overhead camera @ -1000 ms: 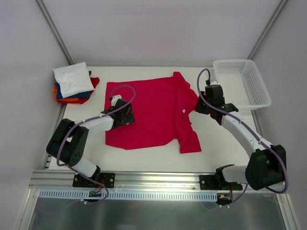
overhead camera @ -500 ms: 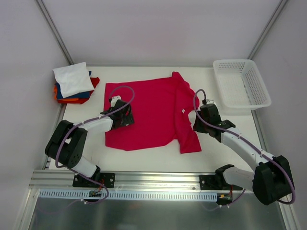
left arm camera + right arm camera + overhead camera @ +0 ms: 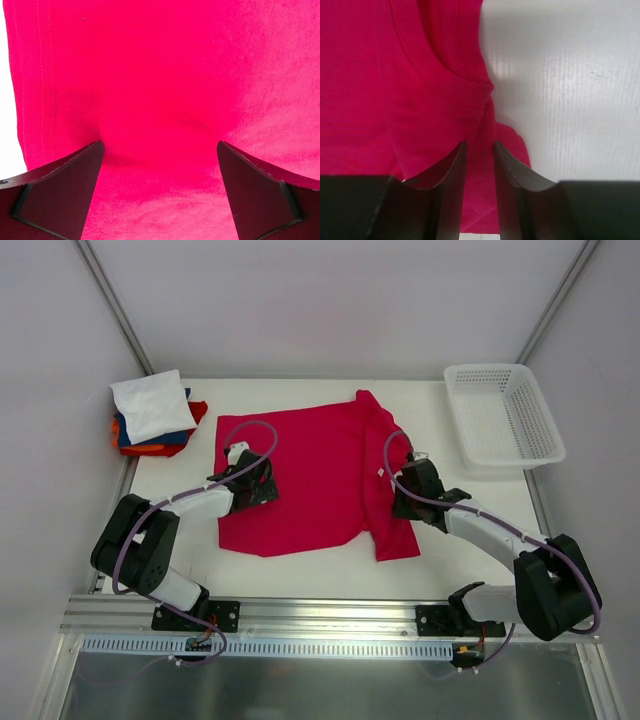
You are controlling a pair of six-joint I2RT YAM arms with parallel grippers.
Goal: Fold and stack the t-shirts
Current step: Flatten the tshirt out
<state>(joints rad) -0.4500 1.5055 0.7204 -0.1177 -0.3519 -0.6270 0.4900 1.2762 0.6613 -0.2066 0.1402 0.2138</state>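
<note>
White tabletop [image 3: 450, 560] between pale grey walls, with a metal rail along 6 o'clock. At the centre, spread flat, a crimson t-shirt [image 3: 320, 470]: soft matte knit, hem toward 9 o'clock and collar toward 3, long axis therefore 9-to-3, one sleeve pointing to 12, the other trailing toward 5. At 10 o'clock, a stack of folded tees [image 3: 155, 410], white on top, blue, orange and red beneath. At 2 o'clock, a white mesh basket [image 3: 490, 368] of rigid plastic, well apart from the cloth.

Near the hem end, left gripper [image 3: 258, 483] spread wide, tips down on the fabric, dimpling it, gripping nothing. At the collar end, right gripper [image 3: 402, 495] nearly pressed together, just above the shirt's edge, not yet gripping it, bare table just beyond at 3.

Judged next: a carry of that edge across toward 9, right arm nearer. Limp cloth, likely to drape and drag.
</note>
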